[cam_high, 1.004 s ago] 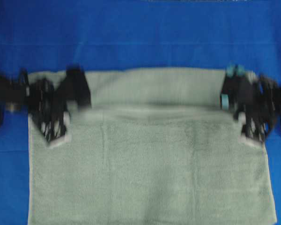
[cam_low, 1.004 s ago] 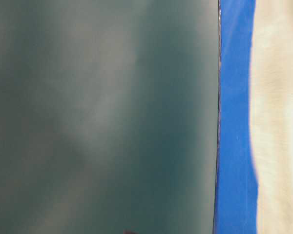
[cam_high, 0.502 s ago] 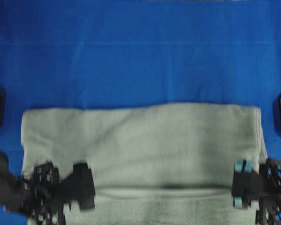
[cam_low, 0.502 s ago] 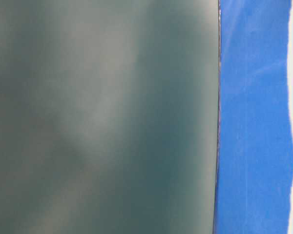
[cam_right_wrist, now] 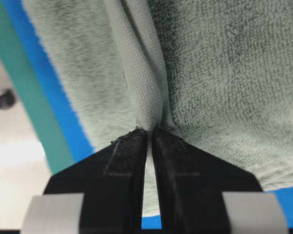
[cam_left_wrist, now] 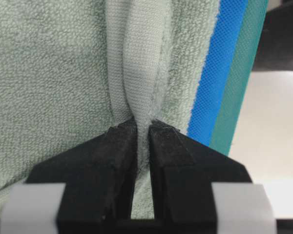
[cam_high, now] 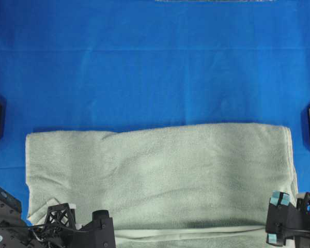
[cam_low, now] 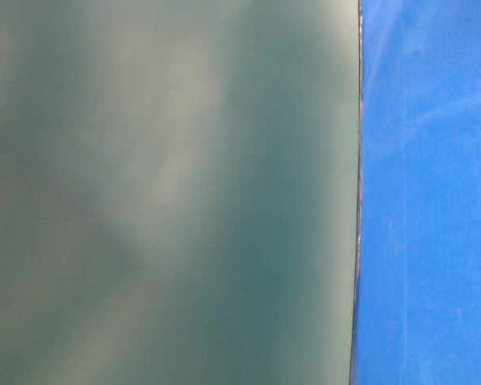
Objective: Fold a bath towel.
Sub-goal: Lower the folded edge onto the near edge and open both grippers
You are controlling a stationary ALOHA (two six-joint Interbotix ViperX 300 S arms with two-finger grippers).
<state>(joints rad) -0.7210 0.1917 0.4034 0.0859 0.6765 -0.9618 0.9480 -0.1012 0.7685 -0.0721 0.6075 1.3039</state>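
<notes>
Bath towel (cam_high: 160,175) now folded lower down the frame, both fingers (cam_left_wrist: 119,146) (cam_right_wrist: 132,151) clamped on its hem.

Towel lying across near half of the cloth, grippers at its near corners.

Bath towel (cam_high: 160,173) is lying flat on the background cloth (cam_high: 155,67), spanning nearly full width L to R, w/ bare cloth stretching behind it to the far edge. Left gripper (cam_left_wrist: 142,134) is sitting at the towel's near-L corner, right gripper (cam_right_wrist: 149,134) at near-R corner; each is pinching the hem band (cam_left_wrist: 142,73) btwn its jaws. Top layer's near edge is lying just behind another layer's edge.
</notes>
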